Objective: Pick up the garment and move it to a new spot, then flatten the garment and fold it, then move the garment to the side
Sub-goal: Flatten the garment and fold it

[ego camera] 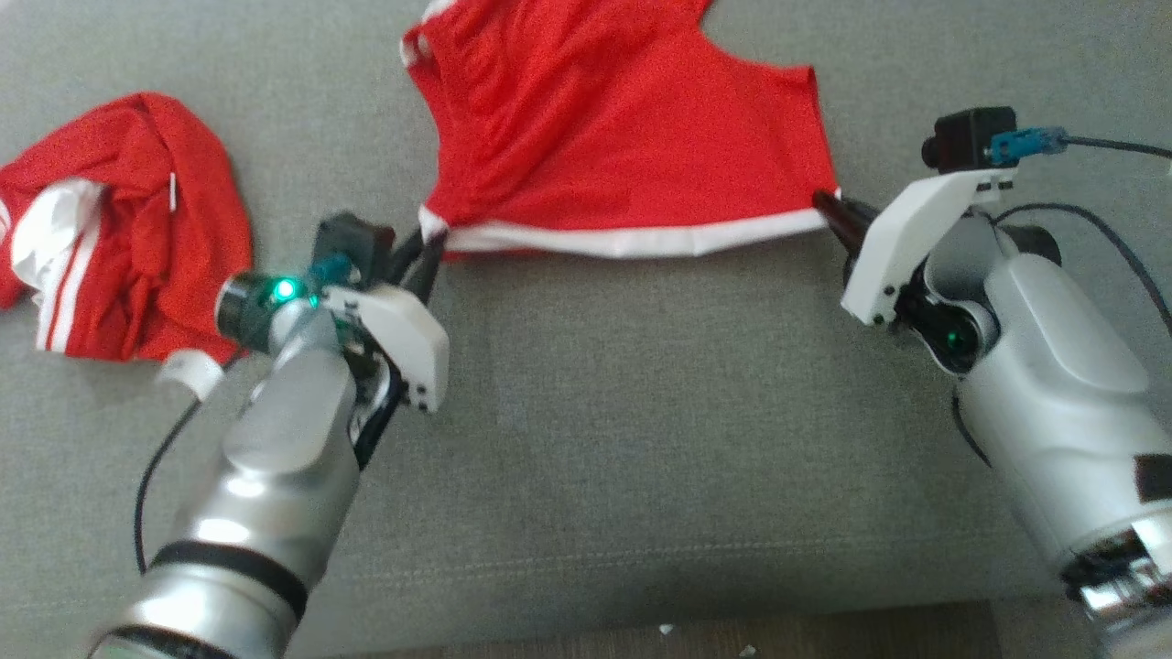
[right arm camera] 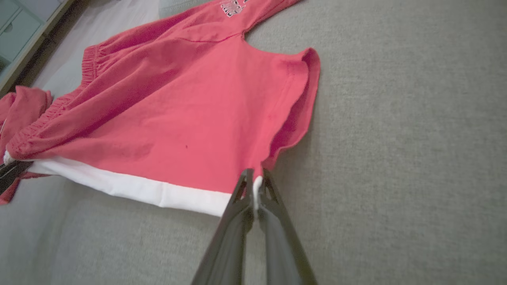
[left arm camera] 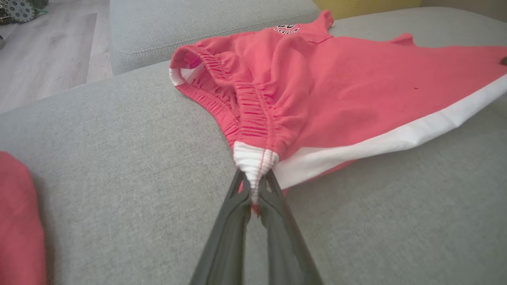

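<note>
— What have the left fingers (left arm camera: 227, 233) got?
— They're clenched on a white-edged corner of the red garment (ego camera: 623, 128).
— And the right fingers (right arm camera: 279, 229)?
— Pinched tight on the opposite corner. The garment lies spread on the grey sofa cushion (ego camera: 641, 412) between them.

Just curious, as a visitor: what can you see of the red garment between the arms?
The red soft-fabric garment with a white edge band lies spread on the grey fabric cushion. It has a gathered elastic waistband and a printed logo. The left end effector and right end effector each pinch one end of the white band.
</note>
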Controlling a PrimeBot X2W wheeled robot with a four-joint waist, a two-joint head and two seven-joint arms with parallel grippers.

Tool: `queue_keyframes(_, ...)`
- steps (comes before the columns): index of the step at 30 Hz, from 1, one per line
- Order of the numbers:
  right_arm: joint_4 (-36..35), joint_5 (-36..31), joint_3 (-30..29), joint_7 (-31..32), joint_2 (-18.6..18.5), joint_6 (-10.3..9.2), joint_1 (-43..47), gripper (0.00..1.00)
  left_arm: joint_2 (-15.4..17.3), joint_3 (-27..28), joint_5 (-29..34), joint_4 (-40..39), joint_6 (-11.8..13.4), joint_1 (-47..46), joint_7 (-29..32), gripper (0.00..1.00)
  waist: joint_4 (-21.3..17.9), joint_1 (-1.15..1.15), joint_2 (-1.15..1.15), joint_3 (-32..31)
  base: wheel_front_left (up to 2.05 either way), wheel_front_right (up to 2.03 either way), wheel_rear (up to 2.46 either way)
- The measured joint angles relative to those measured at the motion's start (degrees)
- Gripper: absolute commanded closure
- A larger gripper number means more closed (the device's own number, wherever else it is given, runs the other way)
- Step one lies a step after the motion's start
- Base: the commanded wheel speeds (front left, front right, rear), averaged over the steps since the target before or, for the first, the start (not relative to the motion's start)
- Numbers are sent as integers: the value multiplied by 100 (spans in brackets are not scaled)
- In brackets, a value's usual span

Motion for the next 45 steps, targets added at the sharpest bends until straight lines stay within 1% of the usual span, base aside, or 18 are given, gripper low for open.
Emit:
queue_keyframes(5,-465,417,430,644,-423,0,294,100,45,-243,-144,-194,0,378,-5,100,25,0,0,-236,0,0,0)
queue_keyframes(6,-624,563,548,891,-610,0,459,100,77,-379,-215,-282,0,545,-5,100,38,0,0,-333,0,0,0)
queue_keyframes(8,-793,734,647,1136,-803,0,642,100,132,-525,-276,-358,-1,722,-5,100,52,0,0,-428,0,0,0)
queue_keyframes(9,-793,734,647,1136,-803,0,642,100,132,-525,-276,-358,-1,722,-5,100,52,0,0,-428,0,0,0)
queue_keyframes(13,-1193,1015,792,1529,-1126,0,998,100,269,-789,-458,-571,-4,1076,3,100,74,0,0,-622,0,0,0)
queue_keyframes(19,-1806,1378,912,2108,-1626,0,1540,100,559,-1240,-809,-1188,-5,1639,190,100,95,0,0,-921,0,0,0)
queue_keyframes(24,-2359,1693,1014,2915,-2058,1,2097,100,869,-1577,-1338,-1981,-5,2250,634,100,114,0,0,-1195,0,0,0)
queue_keyframes(27,-2747,1923,1010,3414,-2347,0,2443,100,1143,-1778,-1583,-2521,-5,2615,972,100,128,0,0,-1350,0,0,0)
queue_keyframes(31,-3388,2011,1015,4094,-2743,0,2854,100,1497,-1898,-1891,-3272,-7,3002,1456,100,151,0,0,-1534,0,0,0)
queue_keyframes(33,-3672,2082,917,4324,-2899,1,3021,100,1644,-1904,-2102,-3655,-5,3210,1664,100,168,0,0,-1578,0,0,0)
queue_keyframes(35,-3874,2123,701,4461,-2974,1,3132,100,1766,-1887,-2216,-4011,26,3371,1791,100,188,0,0,-1569,0,0,0)
queue_keyframes(39,-4102,2056,175,4556,-2922,1,3078,100,1924,-1734,-2302,-4566,207,3390,1897,100,250,0,0,-1454,0,0,0)
queue_keyframes(42,-4132,1868,-240,4612,-2705,1,2907,100,1954,-1606,-2379,-4853,286,3286,1978,100,311,0,0,-1330,0,0,0)
queue_keyframes(45,-4131,1690,-590,4719,-2423,0,2580,100,1954,-1504,-2442,-5040,305,3051,2080,100,395,0,0,-1188,0,0,0)
